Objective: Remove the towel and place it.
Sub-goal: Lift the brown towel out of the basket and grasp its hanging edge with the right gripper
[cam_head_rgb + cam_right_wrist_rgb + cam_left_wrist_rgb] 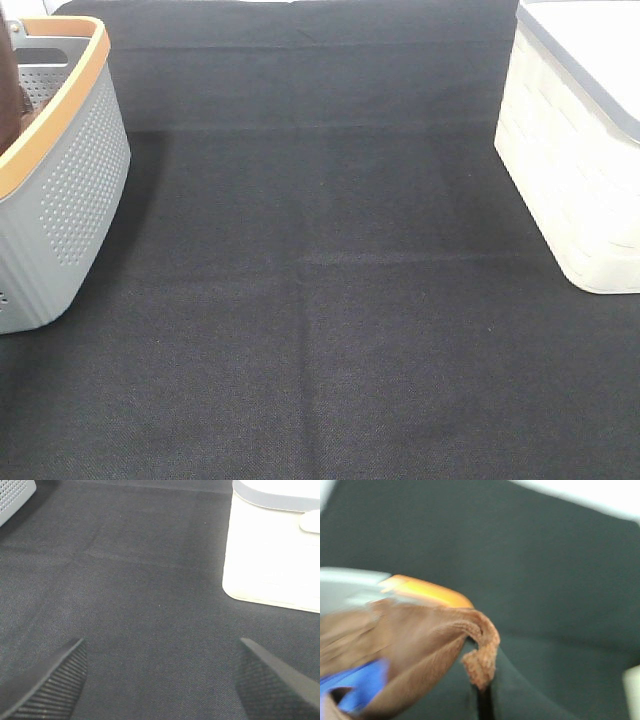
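The rust-brown towel fills the lower part of the blurred left wrist view, with a corner bunched at the tip of my left gripper, whose dark fingers are closed together on it. The towel hangs over the grey perforated basket's orange rim. In the exterior high view only a brown sliver of the towel shows, above the basket at the far left edge. Neither arm shows there. My right gripper is open and empty, well above the dark cloth surface.
A white woven-look bin with a grey lid stands at the right; it also shows in the right wrist view. A blue patch lies under the towel. A dark fabric mat covers the table between the two containers.
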Action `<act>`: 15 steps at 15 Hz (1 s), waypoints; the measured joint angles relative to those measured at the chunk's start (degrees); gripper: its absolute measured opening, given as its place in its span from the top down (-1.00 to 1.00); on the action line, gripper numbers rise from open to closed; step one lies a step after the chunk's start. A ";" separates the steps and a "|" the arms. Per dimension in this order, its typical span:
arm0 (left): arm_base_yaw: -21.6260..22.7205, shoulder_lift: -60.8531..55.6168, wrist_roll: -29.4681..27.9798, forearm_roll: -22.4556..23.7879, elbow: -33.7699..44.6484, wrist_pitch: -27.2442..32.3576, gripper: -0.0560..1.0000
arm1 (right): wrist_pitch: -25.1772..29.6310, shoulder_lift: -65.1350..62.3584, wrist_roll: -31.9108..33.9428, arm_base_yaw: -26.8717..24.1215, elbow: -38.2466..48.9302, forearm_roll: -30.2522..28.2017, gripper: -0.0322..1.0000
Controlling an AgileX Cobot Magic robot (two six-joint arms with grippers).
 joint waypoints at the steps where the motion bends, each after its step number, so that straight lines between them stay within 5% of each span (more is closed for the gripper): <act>1: 0.00 -0.86 0.97 -4.98 -0.92 -1.60 0.89 | -0.06 0.00 1.15 0.00 0.00 0.97 -0.53; 6: 0.00 -1.83 7.39 -29.97 -4.30 -6.19 0.89 | -1.26 0.00 1.95 0.00 0.00 3.78 -0.53; 9: -2.01 -1.83 11.69 -39.53 -4.30 -10.60 0.89 | -3.38 0.69 1.95 0.00 -0.23 5.33 -0.53; 13: -7.73 -1.83 15.30 -41.20 -4.30 -16.67 0.89 | -10.08 8.08 1.78 0.00 -0.69 10.89 -0.53; 15: -14.55 -1.43 16.79 -37.53 -4.41 -18.56 0.89 | -14.21 16.67 -3.09 0.00 -1.15 18.68 -0.53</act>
